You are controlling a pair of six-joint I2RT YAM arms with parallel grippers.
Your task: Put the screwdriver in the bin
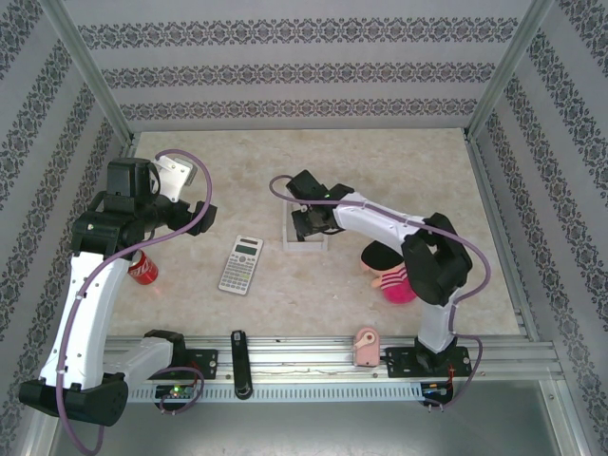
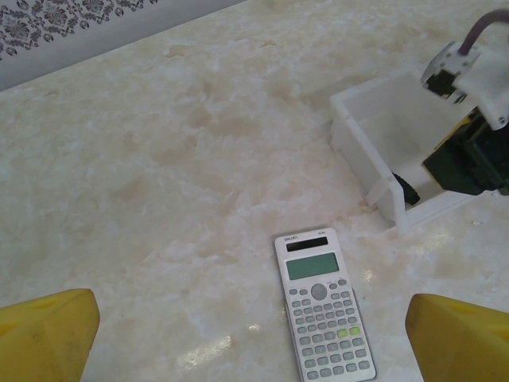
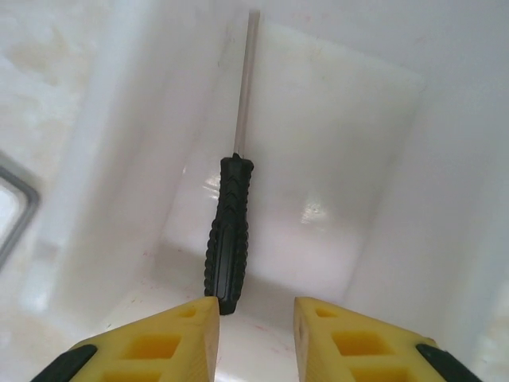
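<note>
Found the screwdriver (image 3: pixel 229 235) lying inside the bin (image 3: pixel 445 207), flat on its white floor, close along the bin's left wall as seen from the right wrist. Noted the black ribbed handle toward the bin's near end and the thin shaft running to the far corner, with the tip perhaps touching the wall there, though too pale and blurred to be sure. Saw the right pincer (image 3: pixel 256 306) hanging just above the bin's near end, yellow fingers spread with a gap between them, pinching nothing, just beside the butt of the handle. Saw the left pincer (image 2: pixel 250 306) well left of the bin, raised over the desk (image 2: pixel 159 159), fingers spread wide and empty. Noted a grey calculator (image 1: pixel 241 264) flat on the desk near the bin's left side, a red can (image 1: pixel 142 269) farther left, and something pink (image 1: pixel 394 280) to the bin's right.
</note>
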